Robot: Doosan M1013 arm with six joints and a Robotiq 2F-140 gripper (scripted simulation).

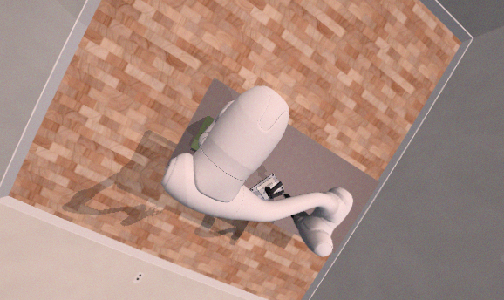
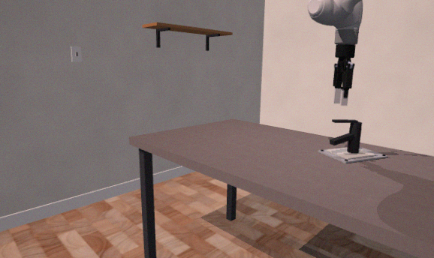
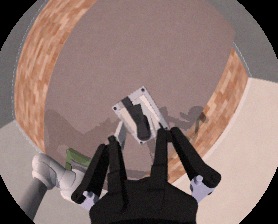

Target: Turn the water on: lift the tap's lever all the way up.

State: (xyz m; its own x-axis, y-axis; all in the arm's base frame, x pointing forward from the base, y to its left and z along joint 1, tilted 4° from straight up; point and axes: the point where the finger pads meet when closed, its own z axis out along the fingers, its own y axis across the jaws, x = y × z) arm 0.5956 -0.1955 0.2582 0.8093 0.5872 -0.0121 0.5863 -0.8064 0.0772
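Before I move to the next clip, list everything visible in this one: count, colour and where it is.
tap: one, black, upright on the base plate, lever flat on top
base plate: one, pale grey, on the table under the tap
table: one, brown-grey top, black legs, by the cream wall
wall shelf: one, wooden on black brackets, on the grey wall
wall switch: one, white, on the grey wall left of the shelf
green object: one, mostly hidden under the arm in the top view, cannot identify
arm: one, white
gripper: one, black with pale pads, partly open, holding nothing, above the tap

The white arm (image 2: pixel 339 15) hangs its claw (image 2: pixel 341 99) straight down, partly open and holding nothing.
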